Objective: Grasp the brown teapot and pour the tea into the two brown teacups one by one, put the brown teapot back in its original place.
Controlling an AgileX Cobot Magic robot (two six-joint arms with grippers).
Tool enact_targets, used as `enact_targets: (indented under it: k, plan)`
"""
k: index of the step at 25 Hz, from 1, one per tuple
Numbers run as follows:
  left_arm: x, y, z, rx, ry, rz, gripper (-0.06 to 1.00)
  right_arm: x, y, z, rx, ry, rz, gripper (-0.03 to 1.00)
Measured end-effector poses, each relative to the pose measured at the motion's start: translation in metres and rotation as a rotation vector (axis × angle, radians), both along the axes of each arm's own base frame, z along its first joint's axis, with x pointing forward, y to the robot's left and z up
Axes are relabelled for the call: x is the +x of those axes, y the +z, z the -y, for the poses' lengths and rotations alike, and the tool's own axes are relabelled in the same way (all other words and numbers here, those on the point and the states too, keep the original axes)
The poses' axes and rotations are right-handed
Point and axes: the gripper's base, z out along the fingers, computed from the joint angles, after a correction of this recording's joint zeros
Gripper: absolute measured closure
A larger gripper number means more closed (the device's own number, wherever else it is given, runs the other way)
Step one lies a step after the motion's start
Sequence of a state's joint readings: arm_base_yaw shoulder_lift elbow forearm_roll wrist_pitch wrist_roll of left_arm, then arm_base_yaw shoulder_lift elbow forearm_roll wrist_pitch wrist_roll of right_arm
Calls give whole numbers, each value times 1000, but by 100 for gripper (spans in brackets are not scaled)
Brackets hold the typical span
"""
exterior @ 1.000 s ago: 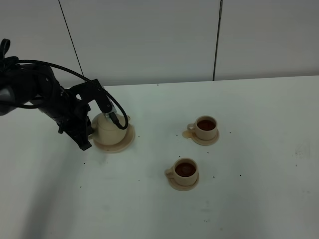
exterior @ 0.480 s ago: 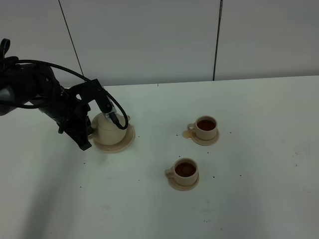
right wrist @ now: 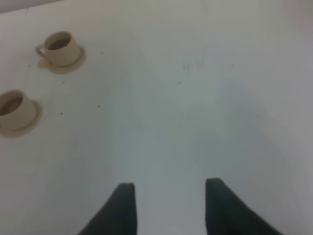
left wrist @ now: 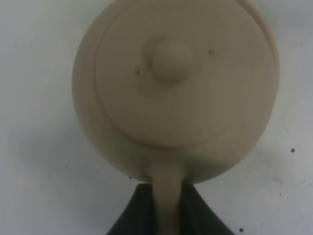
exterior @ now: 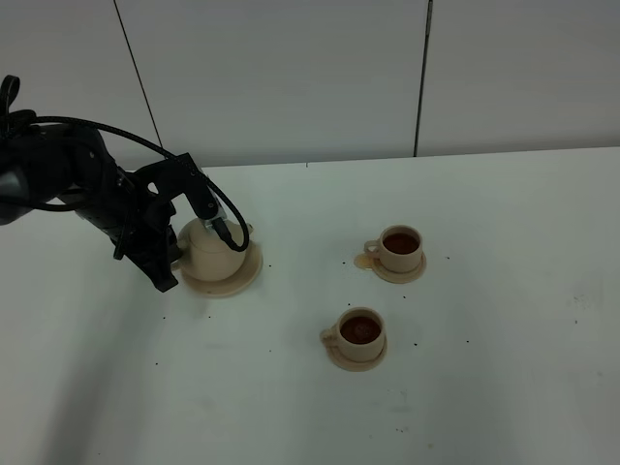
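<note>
The brown teapot (exterior: 213, 252) sits upright, lid on, on its original place, the wide saucer (exterior: 244, 275), at the table's left. My left gripper (exterior: 178, 250) is at the pot's left side, shut on its loop handle. In the left wrist view the handle (left wrist: 167, 192) runs between the two dark fingers of that gripper (left wrist: 166, 208), below the knobbed lid (left wrist: 170, 59). The two brown teacups, far (exterior: 400, 246) and near (exterior: 360, 331), stand on small saucers and hold dark tea. My right gripper (right wrist: 169, 185) hangs open over bare table, with the cups (right wrist: 61, 47) (right wrist: 12, 108) off to one side.
A black cable (exterior: 225, 215) loops from the left arm across the teapot's top. A small tea stain (exterior: 367, 261) lies by the far cup's saucer, and dark specks dot the white table (exterior: 504, 320). A grey panelled wall (exterior: 291, 77) stands behind.
</note>
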State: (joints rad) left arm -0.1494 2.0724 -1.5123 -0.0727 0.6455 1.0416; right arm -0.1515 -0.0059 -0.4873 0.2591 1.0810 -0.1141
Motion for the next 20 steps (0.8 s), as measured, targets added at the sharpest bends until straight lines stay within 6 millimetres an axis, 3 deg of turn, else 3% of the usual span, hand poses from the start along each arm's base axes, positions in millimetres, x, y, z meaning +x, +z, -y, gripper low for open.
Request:
enact_targets:
  k: [20]
  plan:
    - [1,-8,0,5,-1,-23,78,0,0,0,0,0,0,64]
